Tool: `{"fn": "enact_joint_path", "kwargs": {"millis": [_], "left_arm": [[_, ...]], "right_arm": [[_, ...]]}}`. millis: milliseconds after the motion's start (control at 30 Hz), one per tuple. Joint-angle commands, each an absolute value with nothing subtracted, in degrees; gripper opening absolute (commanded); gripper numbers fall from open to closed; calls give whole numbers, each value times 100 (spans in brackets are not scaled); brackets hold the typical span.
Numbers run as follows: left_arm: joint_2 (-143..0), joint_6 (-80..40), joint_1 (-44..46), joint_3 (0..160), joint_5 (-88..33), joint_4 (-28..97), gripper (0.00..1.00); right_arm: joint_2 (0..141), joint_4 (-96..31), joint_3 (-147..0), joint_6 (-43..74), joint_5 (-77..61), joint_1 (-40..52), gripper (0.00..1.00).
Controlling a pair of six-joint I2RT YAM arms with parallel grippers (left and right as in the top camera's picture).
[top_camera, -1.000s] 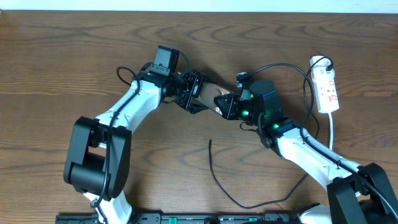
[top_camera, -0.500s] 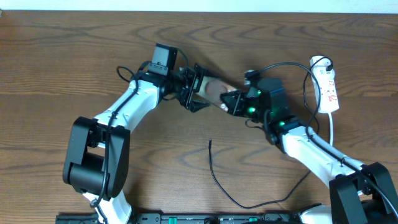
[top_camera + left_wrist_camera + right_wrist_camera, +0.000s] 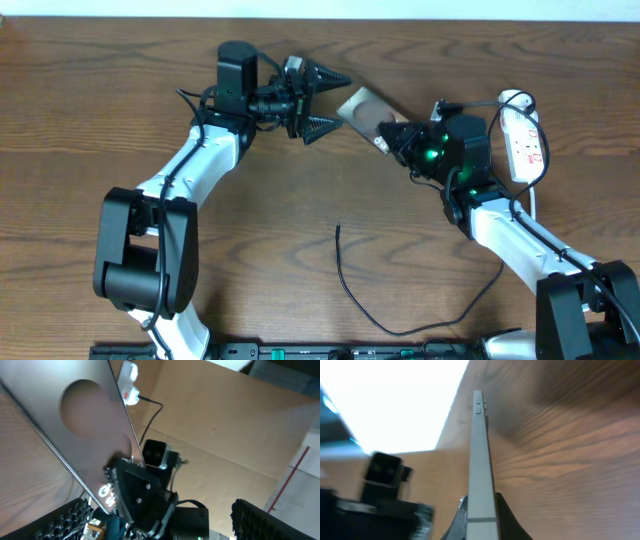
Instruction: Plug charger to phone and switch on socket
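Phone (image 3: 366,108) is held up off the worktop (image 3: 90,90), lower-right end clamped in our right fingers (image 3: 392,138). Its long axis aims up-left at our left fingers (image 3: 336,100), spread wide, empty. Charger tip (image 3: 339,230) lies well below, probably nearer the left arm.

From the overhead camera we look straight down on the counter (image 3: 120,60), far enough off to hold both arms, which enter from the bottom edge. Our left wrist camera sits close behind the left pincer (image 3: 160,505), its fingers (image 3: 65,520) in the lower corners. It faces the phone (image 3: 75,425), which fills the upper left, with the socket (image 3: 129,382) small at the top. Our right wrist camera looks from very near along the phone's thin edge, up the middle of the frame. All three views share the phone; the overhead and left wrist views share the socket.
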State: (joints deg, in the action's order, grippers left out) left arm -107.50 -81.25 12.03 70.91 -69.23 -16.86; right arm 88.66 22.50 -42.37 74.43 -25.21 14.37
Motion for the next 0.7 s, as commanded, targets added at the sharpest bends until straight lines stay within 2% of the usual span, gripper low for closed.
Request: {"fn": "enact_joint_path", "kwargs": {"millis": [0, 133, 300, 667], "left_arm": [[-10628, -8132, 1015, 7148, -7196, -1975, 92], [-10628, -8134, 838, 7148, -7109, -2185, 92], [-10630, -8132, 794, 7148, -6431, -2182, 92], [-10630, -8018, 794, 7148, -5522, -2182, 92]], "right_arm": [[8831, 2687, -4307, 9262, -2696, 1404, 1], [8831, 3159, -4307, 9902, -2689, 1404, 1], [8831, 3417, -4307, 10342, -2582, 1579, 1], [8831, 3992, -4307, 10584, -2088, 2292, 2]]}}
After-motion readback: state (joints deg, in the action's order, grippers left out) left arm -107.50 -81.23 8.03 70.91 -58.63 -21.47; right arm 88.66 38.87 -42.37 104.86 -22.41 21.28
